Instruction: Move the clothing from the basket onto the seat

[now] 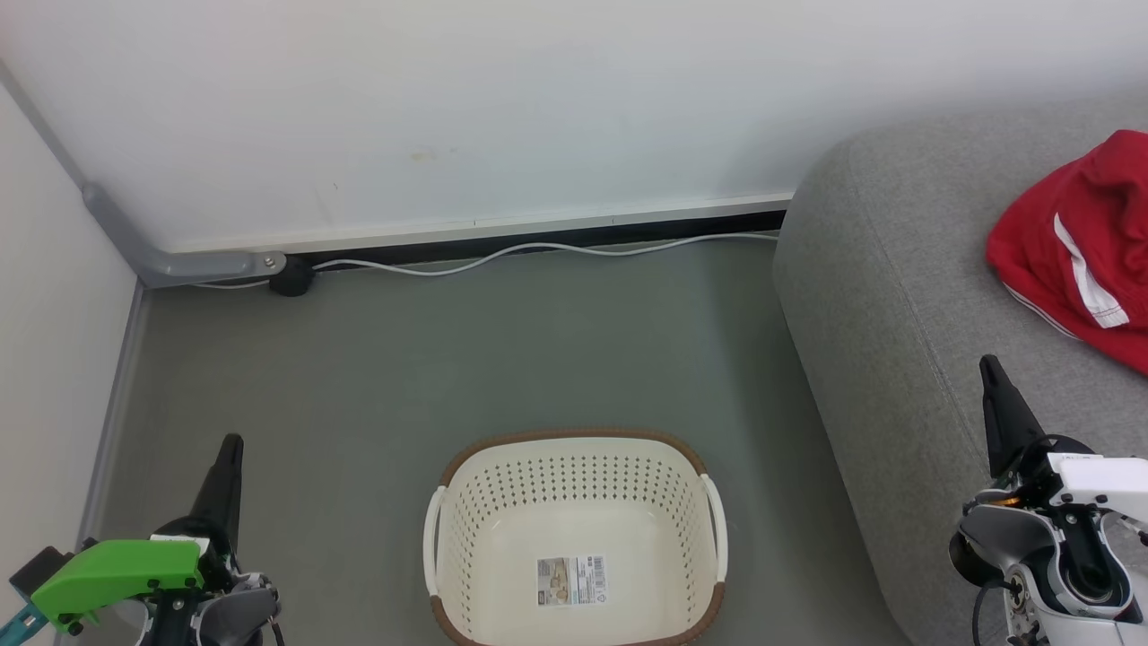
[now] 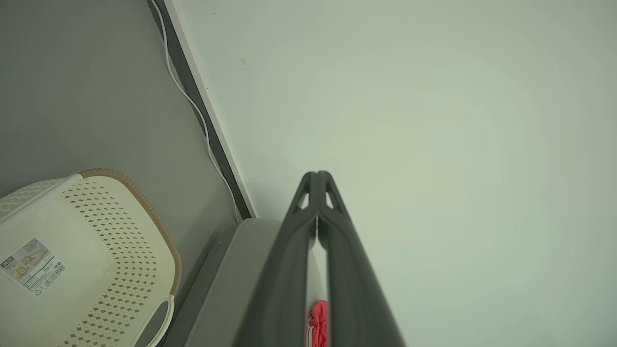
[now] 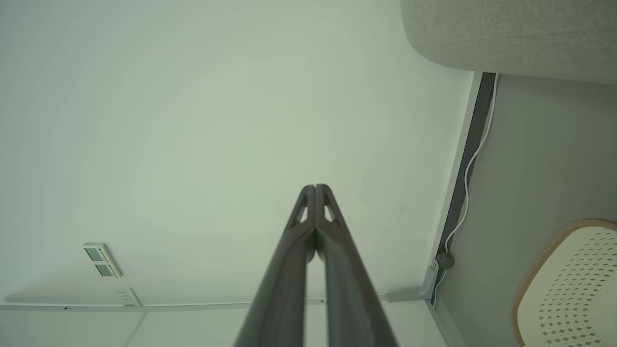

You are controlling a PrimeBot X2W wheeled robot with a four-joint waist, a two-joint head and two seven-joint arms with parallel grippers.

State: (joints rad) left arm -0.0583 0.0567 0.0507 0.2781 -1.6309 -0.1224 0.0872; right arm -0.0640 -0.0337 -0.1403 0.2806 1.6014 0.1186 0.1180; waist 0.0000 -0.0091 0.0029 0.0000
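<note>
The cream perforated basket (image 1: 574,538) stands on the floor at the bottom centre with nothing in it but a paper label (image 1: 571,580) on its bottom. Red clothing with white stripes (image 1: 1081,251) lies bunched on the grey sofa seat (image 1: 897,296) at the right. My left gripper (image 1: 230,446) is shut at the lower left, well left of the basket. My right gripper (image 1: 991,366) is shut over the sofa's front part, below the clothing. The basket (image 2: 72,260) and a sliver of red clothing (image 2: 318,323) show in the left wrist view; the tips (image 2: 317,174) touch. The right wrist view has tips (image 3: 315,187) together.
A white cable (image 1: 538,251) runs along the dark skirting at the foot of the back wall. A grey conduit (image 1: 161,256) bends in the left corner, beside a side wall close to my left arm. Grey floor (image 1: 448,359) stretches between basket and wall.
</note>
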